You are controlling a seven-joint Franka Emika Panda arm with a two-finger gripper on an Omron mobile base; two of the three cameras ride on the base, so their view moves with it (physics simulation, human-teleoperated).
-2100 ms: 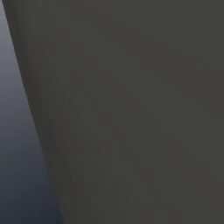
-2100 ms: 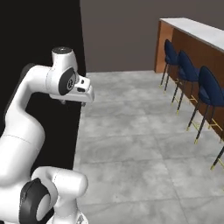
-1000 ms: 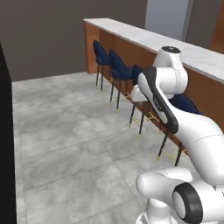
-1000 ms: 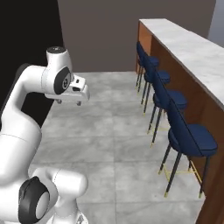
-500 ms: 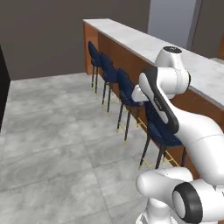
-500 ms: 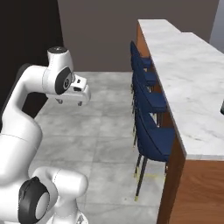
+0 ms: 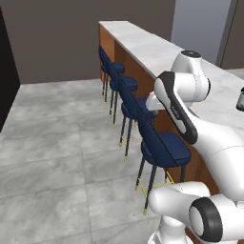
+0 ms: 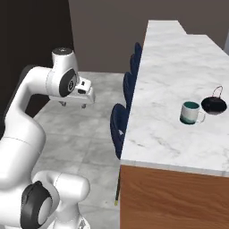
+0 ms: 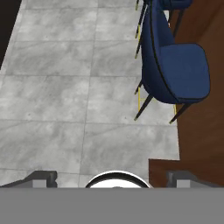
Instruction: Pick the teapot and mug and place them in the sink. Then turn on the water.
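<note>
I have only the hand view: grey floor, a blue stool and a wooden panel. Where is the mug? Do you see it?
Observer: Yes. In the right base view the mug stands upright on the marble counter, toward its near end.
Operator: And the teapot?
Observer: The teapot sits close by on the mug's handle side, on the same top. I cannot tell whether they touch.
Operator: Is my gripper over that top?
Observer: No. The gripper hangs over the floor, out past the stools, left of the counter in that view.
</note>
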